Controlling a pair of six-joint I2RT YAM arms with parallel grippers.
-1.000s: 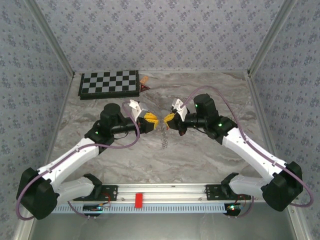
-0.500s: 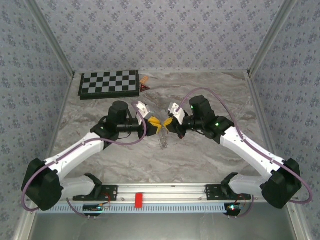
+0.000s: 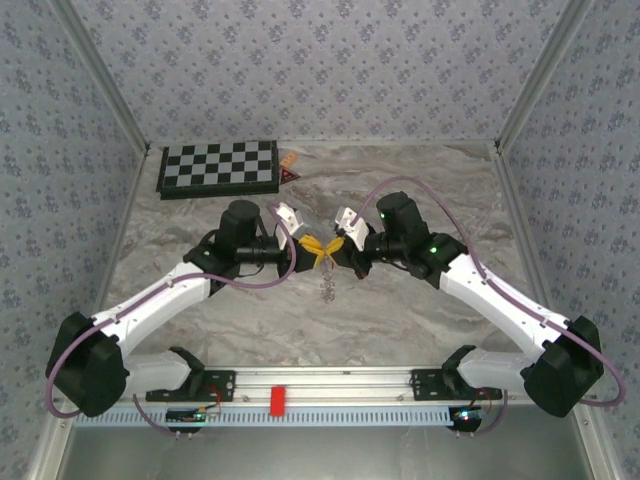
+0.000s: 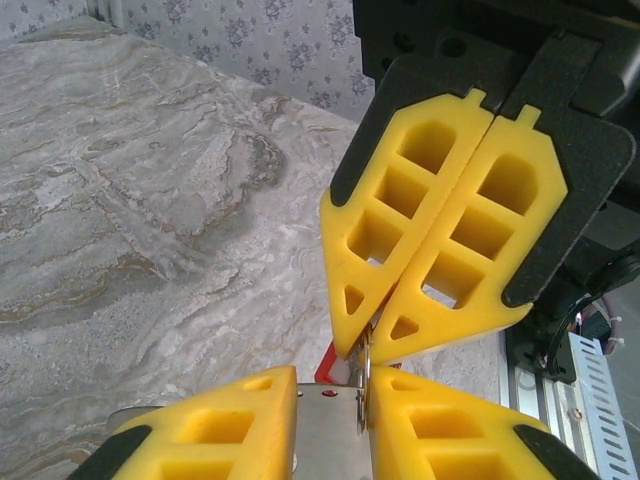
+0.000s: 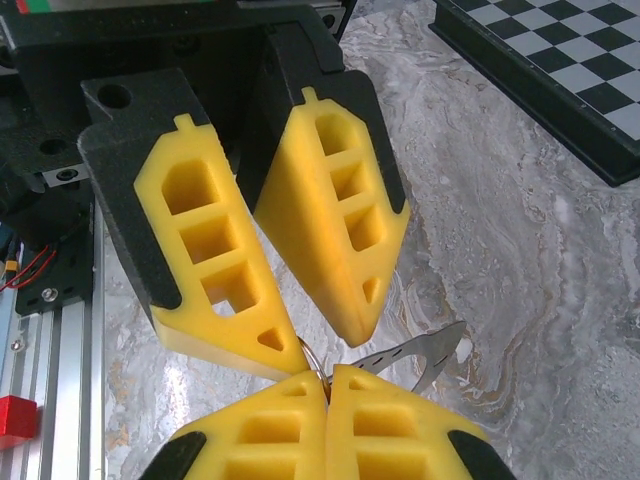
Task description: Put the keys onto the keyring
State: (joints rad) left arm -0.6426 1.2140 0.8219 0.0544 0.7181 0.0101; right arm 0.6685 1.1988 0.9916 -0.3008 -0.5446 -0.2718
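My two grippers meet tip to tip above the middle of the marble table. The right gripper is shut on the keyring, a thin silvery wire loop running into the seam between its pads. A short chain dangles below. The left gripper grips the key: its flat silvery blade spans the gap between the fingers, and a bit of red head shows at the far end. In the right wrist view the blade juts out sideways. The ring lies against the left gripper's right finger.
A folded chessboard lies at the back left, with an orange-brown triangular piece beside it. A red block sits on the front rail between the arm bases. Patterned walls close in the table on three sides.
The left gripper has moved slightly down and to the right. The right gripper shifted slightly toward the front. The left jaws narrowed a little.
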